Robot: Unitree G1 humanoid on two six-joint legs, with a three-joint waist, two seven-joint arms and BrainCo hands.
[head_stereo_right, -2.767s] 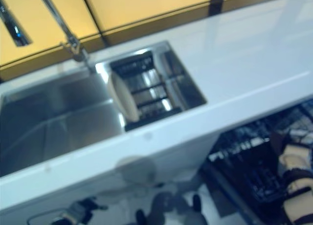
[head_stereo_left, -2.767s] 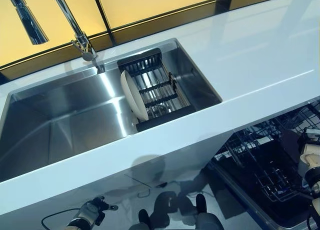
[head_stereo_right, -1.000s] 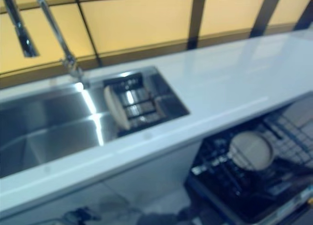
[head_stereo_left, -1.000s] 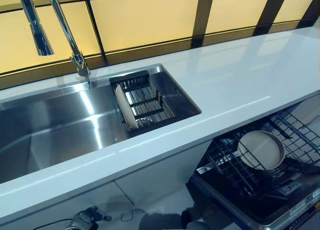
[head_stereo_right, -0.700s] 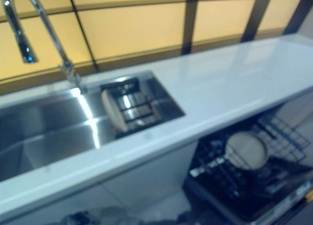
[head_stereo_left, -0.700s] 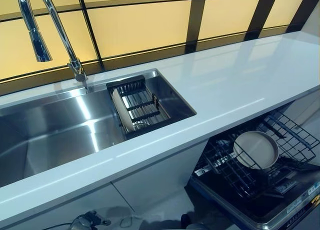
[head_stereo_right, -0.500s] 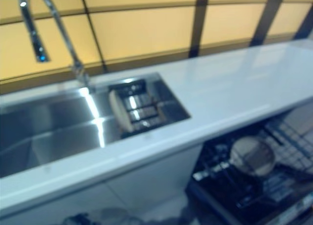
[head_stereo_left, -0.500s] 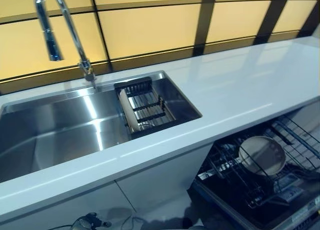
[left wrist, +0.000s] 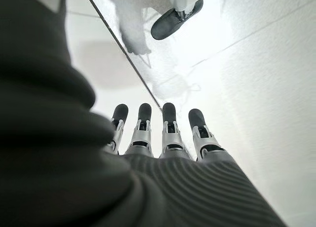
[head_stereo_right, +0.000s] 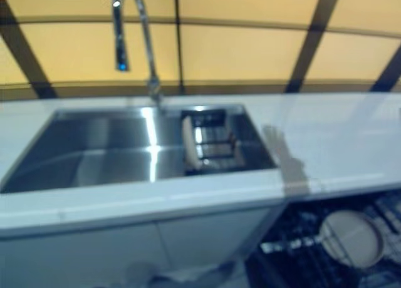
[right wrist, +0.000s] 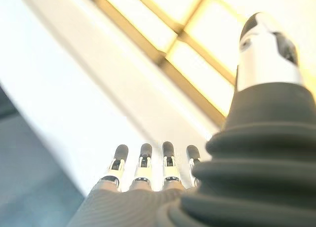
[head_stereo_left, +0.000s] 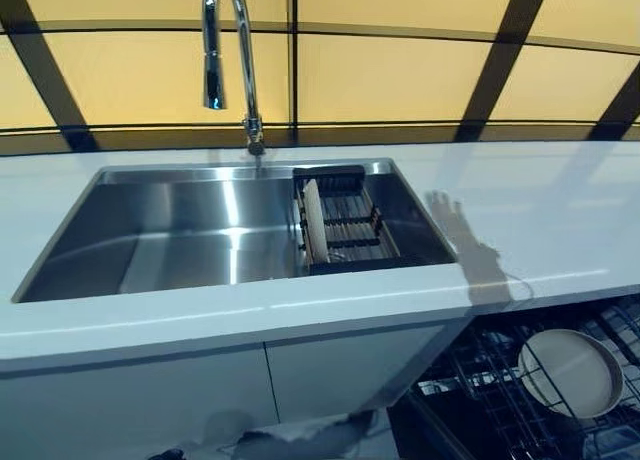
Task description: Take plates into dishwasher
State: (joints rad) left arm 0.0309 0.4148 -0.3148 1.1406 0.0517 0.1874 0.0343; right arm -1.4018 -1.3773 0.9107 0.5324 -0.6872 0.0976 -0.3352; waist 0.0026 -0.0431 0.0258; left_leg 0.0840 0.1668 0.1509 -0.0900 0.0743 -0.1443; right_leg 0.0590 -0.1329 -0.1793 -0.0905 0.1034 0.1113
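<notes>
One cream plate [head_stereo_left: 315, 223] stands on edge in a black dish rack [head_stereo_left: 352, 218] at the right end of the steel sink [head_stereo_left: 180, 235]. A second cream plate [head_stereo_left: 570, 372] leans in the wire rack of the open dishwasher [head_stereo_left: 480, 385], low on the right under the counter. Neither hand shows in the eye views. In the left wrist view my left hand [left wrist: 169, 133] has straight fingers over white floor and holds nothing. In the right wrist view my right hand [right wrist: 144, 170] also has straight fingers, empty, with the white counter and yellow window panes beyond it.
A tall chrome faucet [head_stereo_left: 225, 40] rises behind the sink. The white countertop [head_stereo_left: 545, 205] runs to the right above the dishwasher. White cabinet doors [head_stereo_left: 150, 400] close the front under the sink.
The camera has swung, so the sink now sits mid-picture. My right hand, down by the dishwasher rack 2.8 s ago, has left the eye views. A plate now leans in that rack.
</notes>
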